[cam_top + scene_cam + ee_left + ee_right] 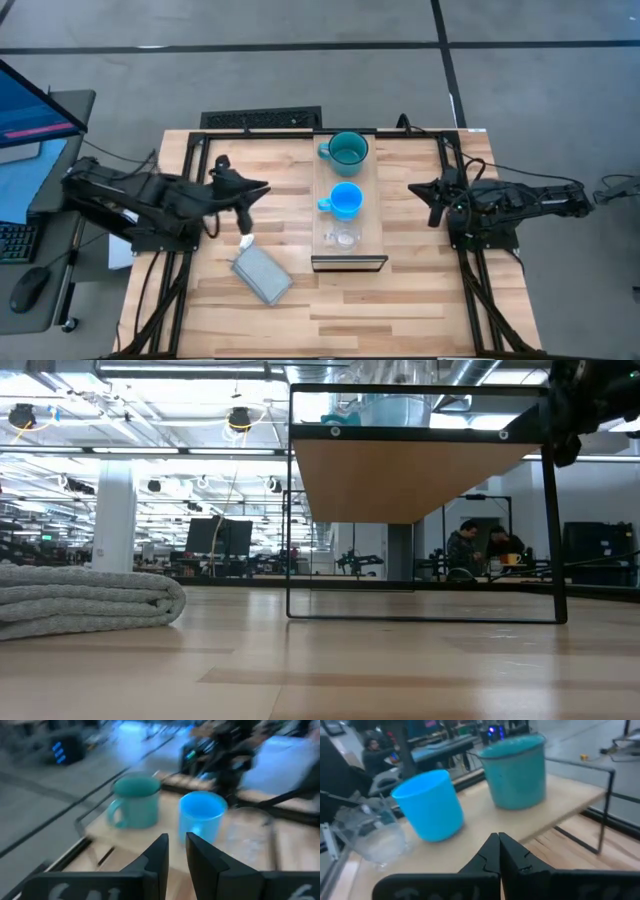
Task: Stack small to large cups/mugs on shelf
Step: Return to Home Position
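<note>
The shelf point(372, 215) stands mid-table, its long side running from far to near. On it stand, from far to near, the teal mug point(347, 150), the blue mug point(345, 200) and the clear glass cup point(345, 238), each on its base. My left gripper point(264, 188) hovers left of the shelf. In its wrist view its fingers point(176, 847) show a narrow gap and hold nothing, and they point at the blue mug point(202, 815). My right gripper point(412, 188) hovers right of the shelf, shut and empty point(498, 845).
A folded grey towel point(262, 275) lies on the tabletop near my left gripper, toward the near edge; it also shows in the low view point(80, 600). The shelf's thin dark frame legs point(290, 510) stand on the table. People sit in the room beyond point(480, 550).
</note>
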